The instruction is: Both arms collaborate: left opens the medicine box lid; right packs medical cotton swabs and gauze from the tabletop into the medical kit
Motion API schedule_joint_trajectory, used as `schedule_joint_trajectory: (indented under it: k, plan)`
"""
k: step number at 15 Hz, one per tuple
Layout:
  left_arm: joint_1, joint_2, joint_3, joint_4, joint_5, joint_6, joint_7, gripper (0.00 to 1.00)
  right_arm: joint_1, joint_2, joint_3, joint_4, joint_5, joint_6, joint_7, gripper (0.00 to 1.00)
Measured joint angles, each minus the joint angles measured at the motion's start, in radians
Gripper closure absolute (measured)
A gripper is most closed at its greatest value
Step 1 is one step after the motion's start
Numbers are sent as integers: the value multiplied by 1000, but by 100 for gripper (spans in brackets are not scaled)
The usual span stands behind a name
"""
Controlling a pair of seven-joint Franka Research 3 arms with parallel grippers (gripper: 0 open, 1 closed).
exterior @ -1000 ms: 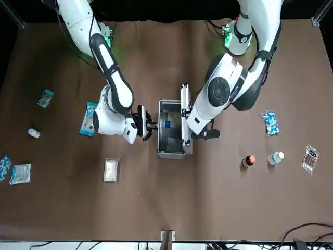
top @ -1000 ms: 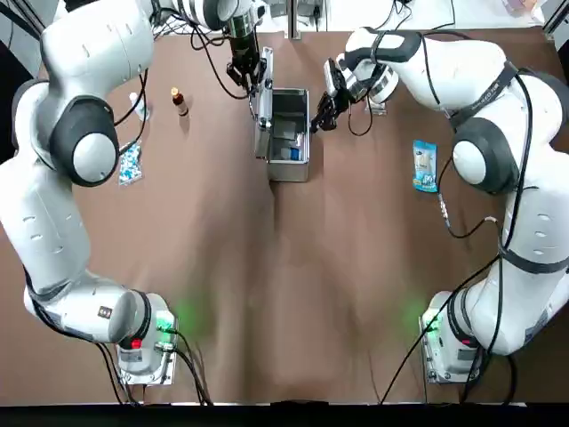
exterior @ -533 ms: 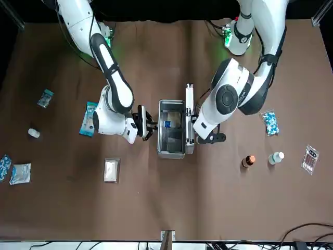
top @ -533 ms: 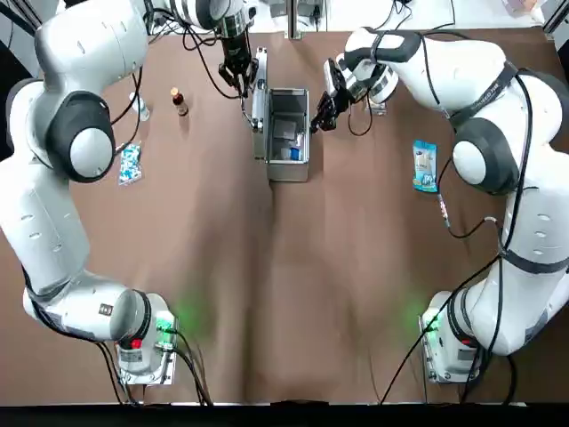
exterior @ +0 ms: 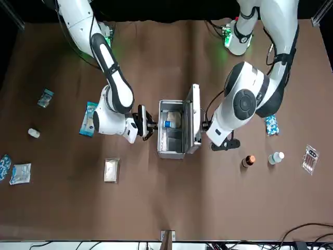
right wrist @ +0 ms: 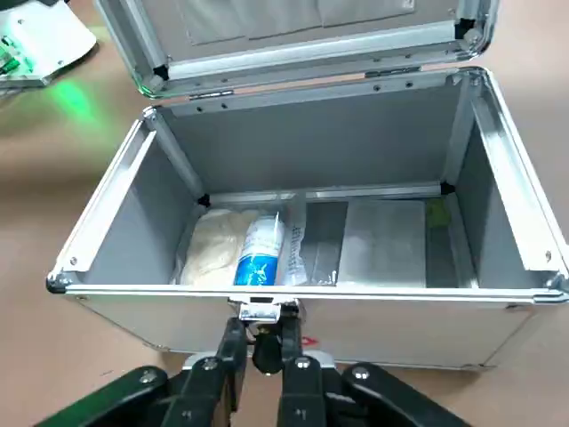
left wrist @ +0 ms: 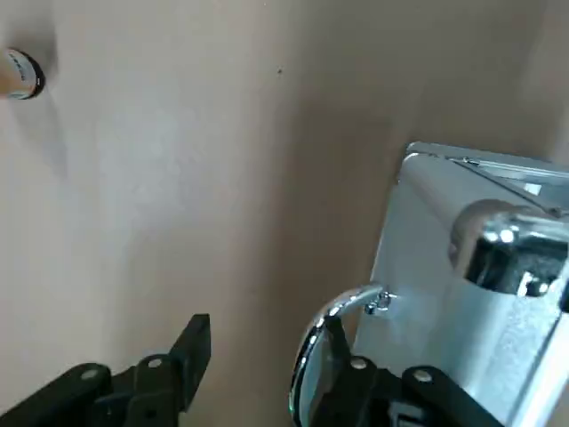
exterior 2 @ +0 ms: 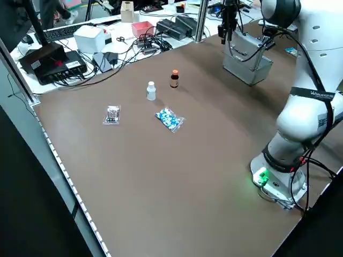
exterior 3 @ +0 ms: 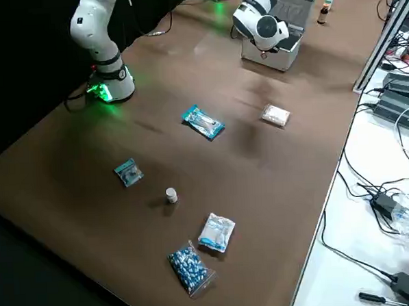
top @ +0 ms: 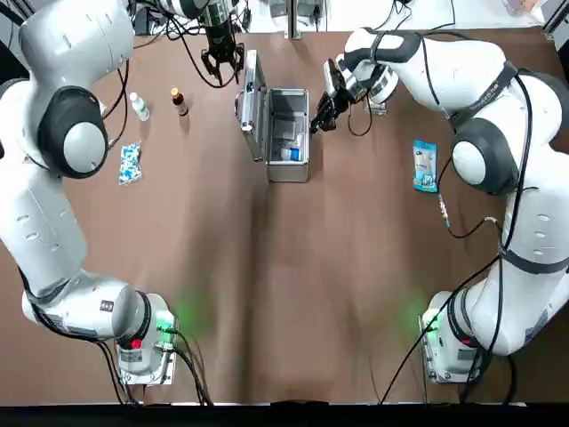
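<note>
At upper centre, the left gripper (top: 221, 55), fingers spread wide and empty, hovered beside the raised medicine box lid (top: 250, 104), while the right gripper (right wrist: 261, 354) stood nearly closed, gripping the medicine box's front latch.

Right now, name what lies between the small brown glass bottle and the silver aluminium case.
Only bare table separates bottle and case, per the top view.

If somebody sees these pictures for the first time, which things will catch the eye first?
The open silver case at the table's far middle stands out, its lid raised toward the robot's left. The left gripper is at the lid's handle; the right gripper grips the latch at the case's front wall. A swab packet already lies inside.
</note>
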Motion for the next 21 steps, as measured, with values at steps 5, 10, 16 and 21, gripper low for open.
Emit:
schedule_joint_trajectory:
  k: [5, 10, 16, 21]
  plan:
    - [68, -12, 4, 12, 0, -6, 69, 5, 1, 0, -1, 1, 0, -1, 0, 80]
    - [151, -66, 6, 38, 1, -18, 175, 0, 3, 0, -1, 1, 0, -15, 1, 60]
    - [250, -160, 7, 42, 0, -73, 290, 0, 4, -24, -12, 23, -30, -41, 32, 5]
    - [321, -209, 8, 76, 1, -183, 379, 0, -64, -72, -76, 83, -134, -227, 85, 1]
